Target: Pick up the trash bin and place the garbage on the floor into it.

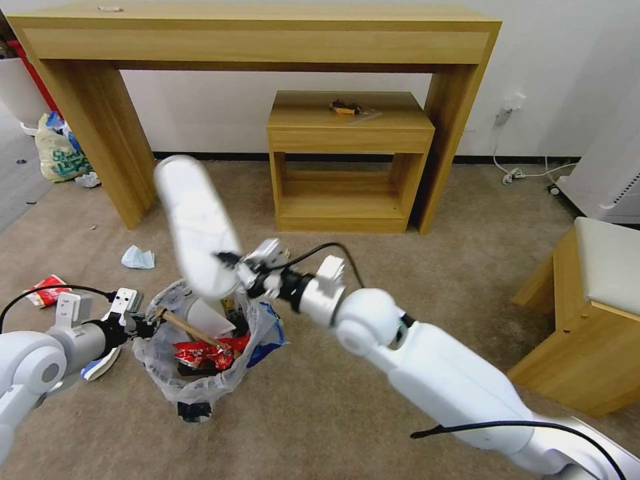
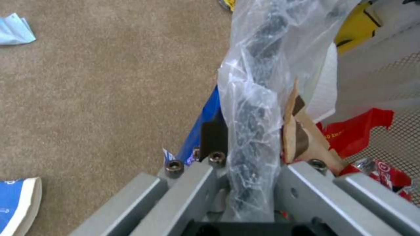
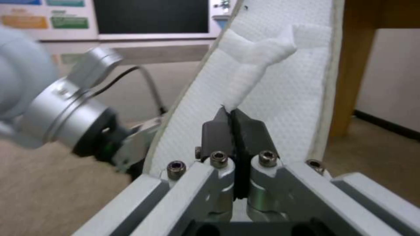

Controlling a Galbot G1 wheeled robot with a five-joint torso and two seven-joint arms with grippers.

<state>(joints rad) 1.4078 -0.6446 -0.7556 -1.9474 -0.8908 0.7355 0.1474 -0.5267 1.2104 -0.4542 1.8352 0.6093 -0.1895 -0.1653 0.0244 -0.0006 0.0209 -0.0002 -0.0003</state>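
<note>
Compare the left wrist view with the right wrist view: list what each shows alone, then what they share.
Left wrist view alone: the left gripper clamped on the trash bin rim and its clear bag, a red wrapper and brown cardboard inside, a crumpled face mask on the floor. Right wrist view alone: the right gripper pinching the strap of a white slipper, with the wooden table leg behind. Both share the beige carpet.

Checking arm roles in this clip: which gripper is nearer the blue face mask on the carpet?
Left. The left gripper clamps the bin rim, just below the face mask in the head view. The right gripper holds a white slipper above the bin, farther over.
</note>
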